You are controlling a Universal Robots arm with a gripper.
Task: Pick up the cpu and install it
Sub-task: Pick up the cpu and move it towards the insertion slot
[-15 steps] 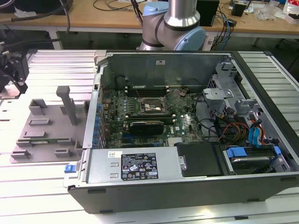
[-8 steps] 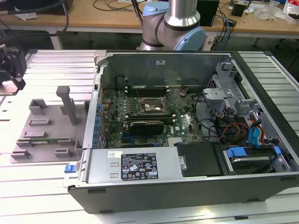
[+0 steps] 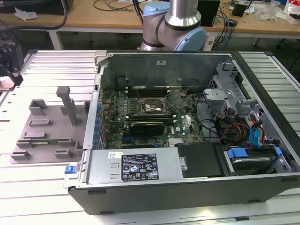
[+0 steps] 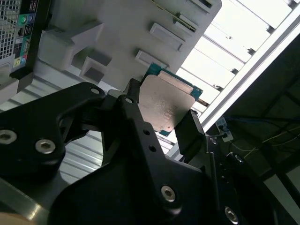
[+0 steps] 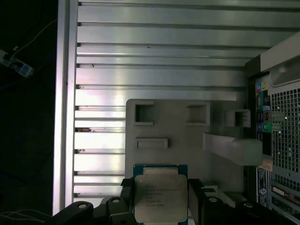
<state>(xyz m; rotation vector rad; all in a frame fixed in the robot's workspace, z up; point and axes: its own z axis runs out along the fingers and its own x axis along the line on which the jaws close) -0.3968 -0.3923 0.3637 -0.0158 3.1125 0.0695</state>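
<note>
The gripper (image 5: 161,187) is clamped on the cpu (image 5: 161,204), a finger (image 4: 133,96) on each of two opposite edges, near the tray (image 5: 187,136).

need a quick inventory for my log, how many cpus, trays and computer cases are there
cpu: 1, gripped in the gripper
grey slotted tray: 1
computer case: 1, open
total: 3
</note>
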